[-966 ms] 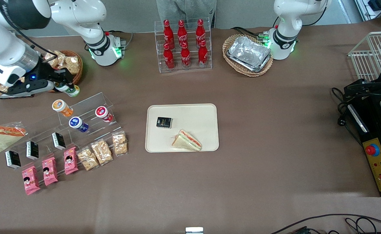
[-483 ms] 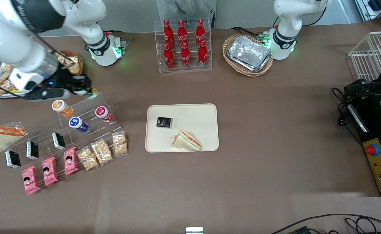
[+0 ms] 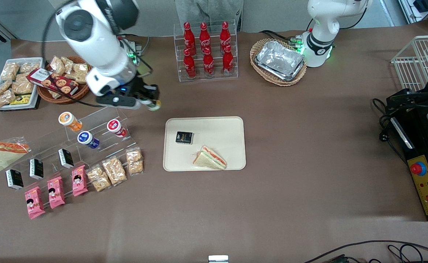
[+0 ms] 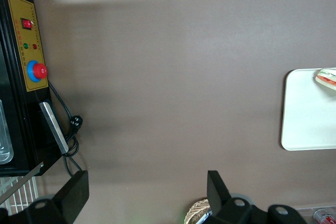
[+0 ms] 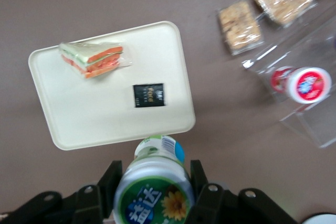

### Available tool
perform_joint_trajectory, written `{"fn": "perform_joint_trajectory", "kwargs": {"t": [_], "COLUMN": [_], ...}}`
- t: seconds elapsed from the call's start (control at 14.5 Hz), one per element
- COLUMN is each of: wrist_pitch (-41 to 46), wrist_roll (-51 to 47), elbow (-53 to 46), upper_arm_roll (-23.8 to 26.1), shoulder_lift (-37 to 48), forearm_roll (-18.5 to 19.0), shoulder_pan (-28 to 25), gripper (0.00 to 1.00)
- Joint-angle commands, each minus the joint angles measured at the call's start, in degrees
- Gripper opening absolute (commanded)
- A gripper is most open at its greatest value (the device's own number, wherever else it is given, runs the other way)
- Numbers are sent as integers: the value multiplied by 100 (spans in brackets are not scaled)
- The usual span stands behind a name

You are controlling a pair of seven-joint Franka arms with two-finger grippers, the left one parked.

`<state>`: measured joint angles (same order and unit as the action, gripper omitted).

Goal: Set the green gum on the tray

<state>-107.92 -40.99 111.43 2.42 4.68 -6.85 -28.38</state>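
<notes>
My right gripper is shut on the green gum, a small bottle with a white lid marked green. It holds the bottle in the air above the table, between the clear stepped rack and the cream-beige tray, farther from the front camera than the tray. In the right wrist view the green gum sits between the black fingers, with the tray just ahead of it. The tray carries a wrapped sandwich and a small black packet.
The rack holds orange, blue and red gum bottles. Snack packets and pink packs lie nearer the front camera. Cola bottles, a foil tray in a wicker basket and a snack basket stand farther back.
My gripper has carried the green gum from above the rack's working-arm end sideways toward the tray, by a large step in each frame.
</notes>
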Motion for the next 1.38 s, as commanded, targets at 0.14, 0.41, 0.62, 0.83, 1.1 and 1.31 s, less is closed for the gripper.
{"fn": "perform_joint_trajectory", "kwargs": {"t": [0.14, 0.41, 0.62, 0.83, 1.1, 1.31], "wrist_pitch": [-1722, -2591, -3436, -3902, -4307, -4448], "wrist_roll": [-1304, -1570, -1780, -2035, -2666, -3221], "elbow": [1072, 1686, 2110, 2180, 2198, 2198], "upper_arm_roll": [-67, -75, -75, -84, -75, -75], "shoulder_lift": [-484, -828, -1091, -1442, -1847, -2049], "forearm_roll": [1035, 1212, 1221, 1300, 1913, 2555], "shoulder_pan": [-799, -932, -941, -1046, -1055, -1055], "gripper": [48, 48, 48, 48, 48, 48]}}
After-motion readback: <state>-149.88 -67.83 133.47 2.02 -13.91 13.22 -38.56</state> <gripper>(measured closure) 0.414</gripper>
